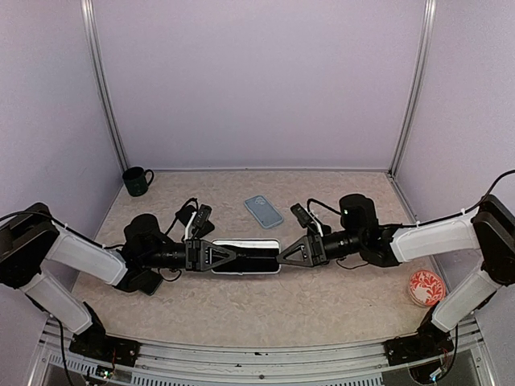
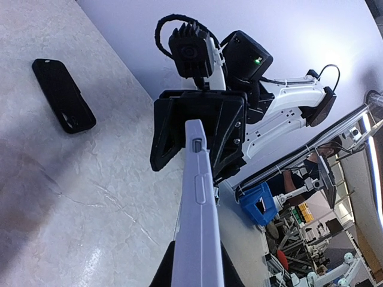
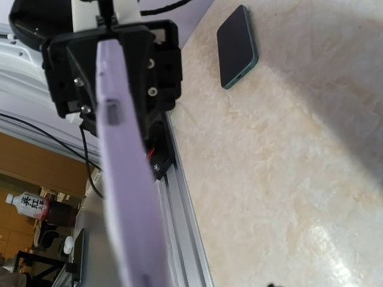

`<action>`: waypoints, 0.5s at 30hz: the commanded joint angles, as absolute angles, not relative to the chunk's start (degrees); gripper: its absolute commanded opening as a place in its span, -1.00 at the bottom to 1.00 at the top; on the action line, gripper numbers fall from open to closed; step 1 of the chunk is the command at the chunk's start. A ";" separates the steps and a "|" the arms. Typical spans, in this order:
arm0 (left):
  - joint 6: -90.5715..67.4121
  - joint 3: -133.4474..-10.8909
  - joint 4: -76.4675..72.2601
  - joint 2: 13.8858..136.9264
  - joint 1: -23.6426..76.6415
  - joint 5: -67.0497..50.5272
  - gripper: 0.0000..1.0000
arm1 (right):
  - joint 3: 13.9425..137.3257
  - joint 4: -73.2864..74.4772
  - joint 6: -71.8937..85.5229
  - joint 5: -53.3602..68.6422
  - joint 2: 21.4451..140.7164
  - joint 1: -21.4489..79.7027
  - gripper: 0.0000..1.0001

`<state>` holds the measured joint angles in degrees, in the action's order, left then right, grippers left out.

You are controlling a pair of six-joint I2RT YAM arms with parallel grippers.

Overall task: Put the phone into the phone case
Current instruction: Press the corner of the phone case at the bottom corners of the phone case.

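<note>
Front right, a red-patterned dish [image 1: 426,287] sits on the table [image 1: 241,322]. Farther in, the left gripper [image 1: 228,256] is clamped tight on one end of the white phone case [image 1: 256,259]; the right gripper [image 1: 284,257] meets the other end, and its jaws are open. Beyond lies the blue phone [image 1: 264,211], then a green mug [image 1: 137,181].

The left gripper [image 2: 197,276] clamps the near end of a white phone-shaped slab [image 2: 200,221], which is seen edge-on with side buttons and runs straight ahead from the fingers. At its far end the right gripper [image 2: 197,134] faces back, its black fingers [image 2: 170,134] flanking the tip; contact there is unclear. Ahead and left, a black phone-shaped slab [image 2: 63,95] lies flat on the marbled tabletop [image 2: 90,209].
</note>
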<state>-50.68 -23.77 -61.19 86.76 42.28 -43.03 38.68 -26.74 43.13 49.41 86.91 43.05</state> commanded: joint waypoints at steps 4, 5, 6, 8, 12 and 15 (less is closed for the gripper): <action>-51.15 -23.42 -68.29 84.57 41.91 -42.70 -1.00 | 38.43 -31.18 44.29 50.91 89.22 45.39 0.03; -51.18 -23.42 -68.40 84.55 41.85 -42.69 -1.00 | 38.67 -31.28 44.25 51.01 89.47 45.76 0.02; -51.21 -23.35 -68.46 84.49 41.84 -42.71 -1.00 | 38.88 -31.28 44.19 50.99 89.84 46.22 0.00; -51.24 -23.34 -68.47 84.39 41.84 -42.71 -1.00 | 39.01 -31.49 44.20 50.81 90.27 46.55 -0.06; -51.38 -23.25 -68.47 84.30 41.84 -42.67 -1.00 | 39.17 -31.95 44.51 50.89 90.37 46.83 -0.26; -51.36 -23.20 -68.39 84.33 41.84 -42.71 -1.00 | 39.41 -31.84 44.49 50.98 90.27 46.85 -0.39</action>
